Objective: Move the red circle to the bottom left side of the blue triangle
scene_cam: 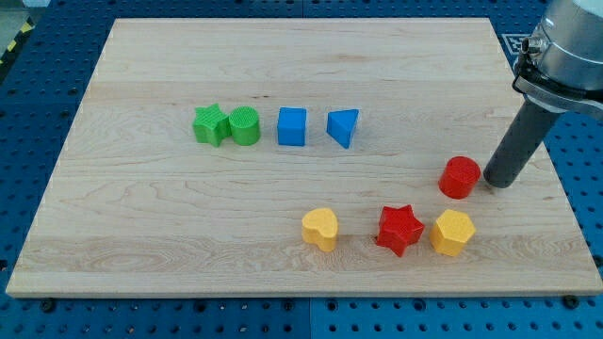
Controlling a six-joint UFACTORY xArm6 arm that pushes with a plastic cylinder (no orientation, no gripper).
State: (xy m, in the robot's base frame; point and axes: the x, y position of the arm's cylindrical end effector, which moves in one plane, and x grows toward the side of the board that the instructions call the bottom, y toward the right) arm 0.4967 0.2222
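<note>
1. The red circle (460, 177) is seen near the right edge of the tabletop (141, 235), a little below mid-height, well to the view's right of and lower than the blue triangle (344, 127).
2. My tip (498, 183) is placed just beside the red circle, on its right side; whether the two touch cannot be told.
3. No claw is fitted: the arm ends in a plain dark rod, so nothing is grasped or released.
4. The red circle is noted as a short, solid red cylinder with a flat round top, standing on its flat base.
5. Being round, no pointing direction or long axis can be read from it; its axis is upright.
6. The blue triangle is recorded in the upper middle of the tabletop, at the right end of a row: green star (210, 124), green round block (244, 126), blue cube (292, 126).
7. Toward the bottom edge, a yellow heart-like block (320, 228), a red star (399, 229) and a yellow hexagonal block (452, 233) are seen in a line, below the red circle.
</note>
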